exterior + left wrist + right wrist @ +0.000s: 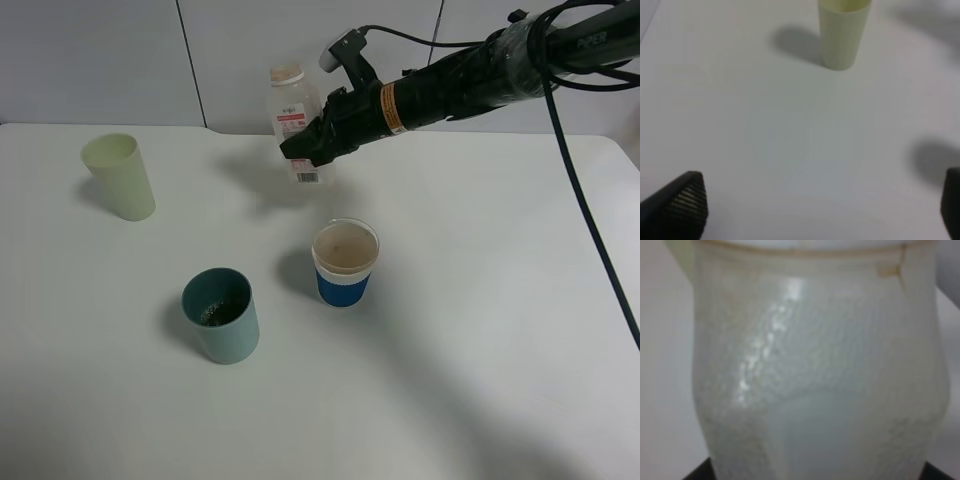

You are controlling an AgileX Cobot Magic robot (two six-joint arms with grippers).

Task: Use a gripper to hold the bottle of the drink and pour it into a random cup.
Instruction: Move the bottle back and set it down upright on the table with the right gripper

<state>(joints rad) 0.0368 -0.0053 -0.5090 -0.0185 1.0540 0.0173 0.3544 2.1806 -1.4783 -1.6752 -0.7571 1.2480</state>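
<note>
The bottle of the drink (296, 112) hangs nearly upright above the back of the table, its pale beige neck on top. My right gripper (312, 146) is shut on its lower body from the right. In the right wrist view the clear bottle (815, 380) fills the picture, and only dark jaw tips show at the bottom corners. The teal-green cup (221, 316) stands at the front left, well below and to the left of the bottle. My left gripper (820, 210) is open over bare table with nothing between its fingertips (685, 200).
A white cup with a blue band (345, 264) stands just in front of the bottle, with a beige inside. The pale yellow-green tumbler (119, 176) (842, 32) stands at the back left. The right arm's black cable (590, 230) trails down the right side.
</note>
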